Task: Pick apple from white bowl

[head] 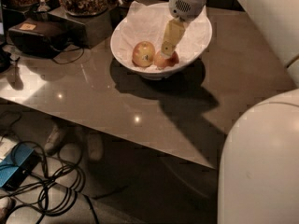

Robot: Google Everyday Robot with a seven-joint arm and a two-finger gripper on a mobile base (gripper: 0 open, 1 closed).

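The white bowl point(196, 38), lined with crinkled white paper, stands at the back of the dark table. The red-pink apple point(172, 59) lies in its bottom, right of a paler yellow apple point(143, 53). My gripper point(167, 51) reaches down from above into the bowl. Its tip is right at the red apple's top left and hides part of it. The two apples lie close together.
A dark table point(93, 92) carries the bowl. Black boxes and dispensers point(42, 31) with jars of snacks stand at the back left. Cables and a blue device point(16, 169) lie on the floor. My white arm body point(261, 162) fills the lower right.
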